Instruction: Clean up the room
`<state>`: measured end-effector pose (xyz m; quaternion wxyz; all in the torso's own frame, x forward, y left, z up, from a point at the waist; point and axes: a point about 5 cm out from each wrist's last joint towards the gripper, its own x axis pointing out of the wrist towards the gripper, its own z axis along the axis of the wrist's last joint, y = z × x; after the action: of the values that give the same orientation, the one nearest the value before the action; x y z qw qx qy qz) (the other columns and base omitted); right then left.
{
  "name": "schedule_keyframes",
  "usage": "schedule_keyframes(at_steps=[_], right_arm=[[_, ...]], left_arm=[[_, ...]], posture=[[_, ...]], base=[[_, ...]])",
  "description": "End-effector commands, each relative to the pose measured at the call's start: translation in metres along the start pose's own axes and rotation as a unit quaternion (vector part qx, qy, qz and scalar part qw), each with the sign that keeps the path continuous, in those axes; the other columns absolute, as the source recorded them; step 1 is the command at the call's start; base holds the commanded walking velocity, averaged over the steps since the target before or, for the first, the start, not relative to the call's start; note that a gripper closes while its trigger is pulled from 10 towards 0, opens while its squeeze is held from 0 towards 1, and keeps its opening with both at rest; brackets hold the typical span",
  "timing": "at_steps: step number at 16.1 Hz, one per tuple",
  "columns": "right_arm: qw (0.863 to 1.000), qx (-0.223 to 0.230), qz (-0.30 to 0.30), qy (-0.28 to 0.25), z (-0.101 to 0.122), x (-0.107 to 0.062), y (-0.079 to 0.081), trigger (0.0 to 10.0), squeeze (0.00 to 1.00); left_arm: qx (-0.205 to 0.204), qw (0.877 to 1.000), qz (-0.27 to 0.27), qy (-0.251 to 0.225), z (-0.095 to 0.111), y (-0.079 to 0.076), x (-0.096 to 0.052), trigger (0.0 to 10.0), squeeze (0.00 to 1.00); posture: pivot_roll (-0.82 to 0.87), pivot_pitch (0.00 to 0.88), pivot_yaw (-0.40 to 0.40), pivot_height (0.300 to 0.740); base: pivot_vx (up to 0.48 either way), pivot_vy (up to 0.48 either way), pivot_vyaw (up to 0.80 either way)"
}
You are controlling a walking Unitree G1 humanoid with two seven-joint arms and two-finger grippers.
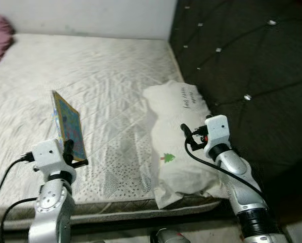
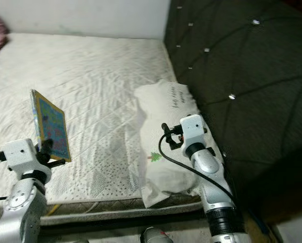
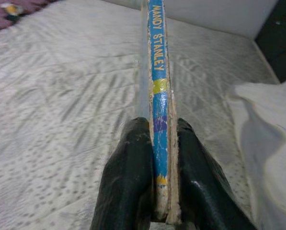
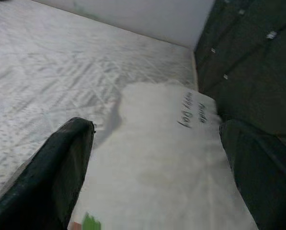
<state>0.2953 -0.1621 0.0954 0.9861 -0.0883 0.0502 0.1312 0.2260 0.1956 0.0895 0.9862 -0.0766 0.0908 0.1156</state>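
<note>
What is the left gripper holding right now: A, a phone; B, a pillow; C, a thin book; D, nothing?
C: the left gripper is shut on a thin book, its blue spine clamped between the black fingers above the mattress.

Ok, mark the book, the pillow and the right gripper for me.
book (image 1: 69,123), left eye view, on its colourful cover.
pillow (image 1: 177,147), left eye view, mid-surface.
right gripper (image 4: 157,167), right wrist view, between its open fingers.
</note>
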Motion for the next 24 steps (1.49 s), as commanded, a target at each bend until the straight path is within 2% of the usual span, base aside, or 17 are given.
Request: schedule_keyframes(at_steps=[1, 5, 8, 9, 12, 16, 18, 21, 24], right_arm=[[1.000, -0.006, -0.010, 0.004, 0.000, -0.002, -0.006, 10.0, 0.00], [1.000, -0.005, -0.012, 0.007, -0.002, -0.006, -0.006, 10.0, 0.00], [1.000, -0.006, -0.015, 0.000, 0.003, -0.005, -0.009, 10.0, 0.00], [1.000, -0.006, -0.016, -0.003, 0.004, -0.005, -0.011, 10.0, 0.00], [1.000, -0.003, -0.013, -0.010, 0.006, -0.005, -0.011, 10.0, 0.00], [1.000, 0.000, -0.005, -0.010, 0.006, -0.004, -0.005, 10.0, 0.00], [1.000, 0.001, -0.002, -0.010, 0.006, -0.003, -0.004, 10.0, 0.00], [1.000, 0.000, -0.001, -0.012, 0.007, -0.001, -0.005, 10.0, 0.00], [1.000, -0.002, -0.001, -0.014, 0.008, 0.000, -0.005, 10.0, 0.00]], left_arm=[[-0.002, 1.000, -0.015, -0.014, 0.008, -0.007, 0.001, 10.0, 0.00], [-0.018, 1.000, -0.022, -0.005, 0.006, -0.010, 0.001, 10.0, 0.00], [-0.110, 0.992, -0.057, 0.039, 0.000, -0.019, 0.003, 10.0, 0.00], [-0.118, 0.990, -0.069, 0.045, 0.000, -0.022, 0.003, 10.0, 0.00], [-0.107, 0.988, -0.093, 0.062, -0.003, -0.030, 0.004, 10.0, 0.00], [-0.099, 0.989, -0.090, 0.062, -0.005, -0.031, 0.003, 10.0, 0.00], [-0.090, 0.993, -0.065, 0.049, -0.002, -0.029, 0.004, 10.0, 0.00], [-0.108, 0.991, -0.058, 0.056, -0.001, -0.029, 0.006, 10.0, 0.00], [-0.126, 0.990, -0.054, 0.045, 0.003, -0.025, 0.010, 10.0, 0.00]], posture=[[-0.01, 0.000, -0.032, 0.740], [-0.02, 0.000, -0.029, 0.740], [-0.03, 0.000, -0.033, 0.740], [-0.03, 0.000, -0.038, 0.740], [-0.04, 0.000, -0.038, 0.740], [-0.03, 0.000, -0.037, 0.725], [-0.03, 0.000, -0.039, 0.695], [-0.03, 0.000, -0.041, 0.665], [-0.03, 0.000, -0.045, 0.665]], base=[[0.000, 0.000, -0.80], [0.000, 0.000, -0.80], [0.000, 0.000, -0.43], [0.000, 0.000, 0.00], [0.000, 0.000, 0.00], [0.000, 0.000, 0.00], [0.000, 0.000, 0.00], [0.000, 0.000, 0.00], [0.000, 0.000, 0.00]])
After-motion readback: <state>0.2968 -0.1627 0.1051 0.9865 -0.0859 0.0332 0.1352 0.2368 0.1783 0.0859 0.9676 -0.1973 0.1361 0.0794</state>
